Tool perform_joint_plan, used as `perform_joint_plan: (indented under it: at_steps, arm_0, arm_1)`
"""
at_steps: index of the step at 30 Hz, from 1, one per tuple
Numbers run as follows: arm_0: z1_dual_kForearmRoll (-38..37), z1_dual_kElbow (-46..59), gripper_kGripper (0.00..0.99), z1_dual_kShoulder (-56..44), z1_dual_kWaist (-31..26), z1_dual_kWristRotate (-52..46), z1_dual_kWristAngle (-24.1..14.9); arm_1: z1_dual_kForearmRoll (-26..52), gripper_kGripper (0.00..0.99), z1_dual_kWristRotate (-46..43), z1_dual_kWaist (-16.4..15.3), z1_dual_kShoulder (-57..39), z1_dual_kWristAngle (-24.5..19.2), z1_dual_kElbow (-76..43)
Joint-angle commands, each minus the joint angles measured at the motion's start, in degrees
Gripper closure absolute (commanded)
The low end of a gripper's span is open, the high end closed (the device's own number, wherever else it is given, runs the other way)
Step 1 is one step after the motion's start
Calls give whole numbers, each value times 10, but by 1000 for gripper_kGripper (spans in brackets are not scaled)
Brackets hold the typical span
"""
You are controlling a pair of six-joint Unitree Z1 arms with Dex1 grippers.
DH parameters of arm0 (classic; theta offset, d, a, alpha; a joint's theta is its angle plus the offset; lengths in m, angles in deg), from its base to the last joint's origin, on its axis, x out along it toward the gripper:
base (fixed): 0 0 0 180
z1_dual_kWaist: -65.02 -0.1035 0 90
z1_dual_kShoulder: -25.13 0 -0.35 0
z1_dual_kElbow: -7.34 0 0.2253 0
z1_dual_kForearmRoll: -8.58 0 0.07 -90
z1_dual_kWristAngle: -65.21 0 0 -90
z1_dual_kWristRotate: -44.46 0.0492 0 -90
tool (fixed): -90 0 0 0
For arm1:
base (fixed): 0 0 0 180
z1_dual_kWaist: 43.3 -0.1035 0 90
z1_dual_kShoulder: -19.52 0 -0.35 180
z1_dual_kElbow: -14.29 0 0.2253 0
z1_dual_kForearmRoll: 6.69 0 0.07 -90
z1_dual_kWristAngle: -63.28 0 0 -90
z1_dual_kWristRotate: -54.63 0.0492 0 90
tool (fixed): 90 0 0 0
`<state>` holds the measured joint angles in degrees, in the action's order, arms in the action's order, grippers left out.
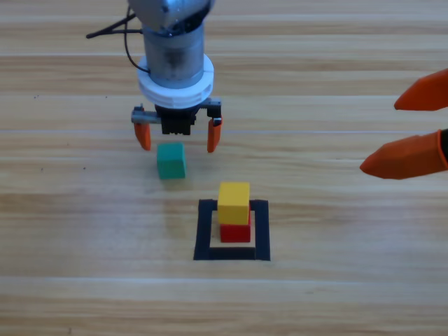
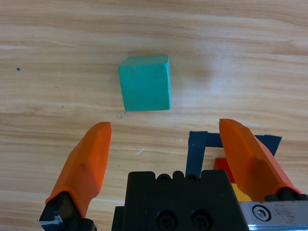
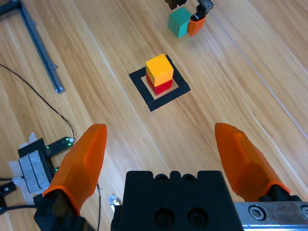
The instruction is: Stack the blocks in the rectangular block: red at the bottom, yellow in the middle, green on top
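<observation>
Left gripper jaws apart just above green cube on table, yellow on red inside tape rectangle, right gripper spread wide at right edge

No readable text, label, brand, number or sign anywhere: none on the cubes, the black tape outline, the arms or the desk.

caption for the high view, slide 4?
Open left end effector above green cube; yellow stacked on red.
</observation>
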<state>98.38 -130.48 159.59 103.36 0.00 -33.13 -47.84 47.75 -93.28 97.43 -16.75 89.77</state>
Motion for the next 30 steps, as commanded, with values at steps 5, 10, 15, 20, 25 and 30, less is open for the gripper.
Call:
perform_joint_plan:
  at_steps: [5, 10, 15, 20, 25, 30]
  arm_0:
    - [4, -18, 31, 71, -19, 3, 2]
    - [2, -28, 33, 78, -43, 20, 18]
    - [0, -30, 33, 73, -67, 32, 27]
    - [-1, -30, 31, 71, -77, 41, 32]
    - [-4, -26, 34, 78, -68, 38, 36]
    - [-6, -27, 47, 75, -47, 32, 48]
  arm_1:
    - [12, 5, -14, 18, 61, 23, -8]
    - [10, 5, -12, 18, 70, 24, -11]
    - [10, 5, -9, 18, 74, 23, -11]
    - [10, 5, -8, 18, 78, 23, -10]
    - [9, 5, -8, 18, 79, 23, -10]
    - [8, 5, -8, 18, 80, 23, -10]
